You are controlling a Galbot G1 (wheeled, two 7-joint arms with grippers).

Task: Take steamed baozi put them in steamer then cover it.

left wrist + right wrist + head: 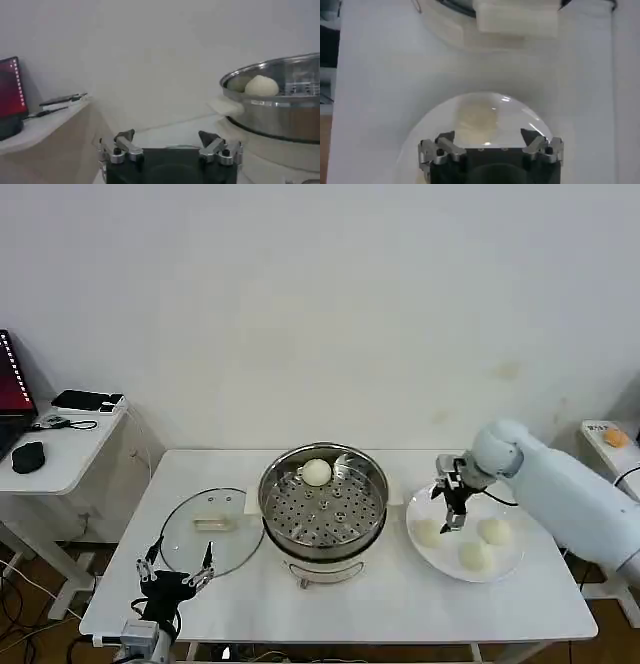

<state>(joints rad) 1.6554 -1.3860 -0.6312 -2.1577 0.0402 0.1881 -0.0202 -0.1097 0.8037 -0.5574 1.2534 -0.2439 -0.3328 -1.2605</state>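
- One steamed baozi point(316, 472) sits inside the steamer point(323, 502), on the hole-dotted tray, at the far side near the back wall.
- From the left wrist view the same bun point(261, 86) peeks over the shiny rim of the steamer point(280, 112).
- Three more buns lie on a white plate point(468, 534) just to the right of the steamer: one on the left point(428, 532), one at the front point(473, 555) and one on the right point(494, 530).
- The steamer stands in the middle of the white table point(340, 604), on its white base.
- The cover point(207, 530) lies flat on the table, just left of the steamer, with its cream bar handle on top.
- The right gripper point(452, 506) hangs over the left part of the plate, just above the left bun.
- Its jaws are wide apart and hold nothing.
- In the right wrist view its fingers point(442, 147) are spread over the plate point(480, 122), and a pale round bun point(477, 119) shows between them.
- The left gripper point(177, 576) waits near the front left edge of the table, close to the cover.
- Its jaws are wide apart too, with nothing in them.
- A small side table point(60, 446) stands well off to the left, with a black mouse point(28, 455) on it.
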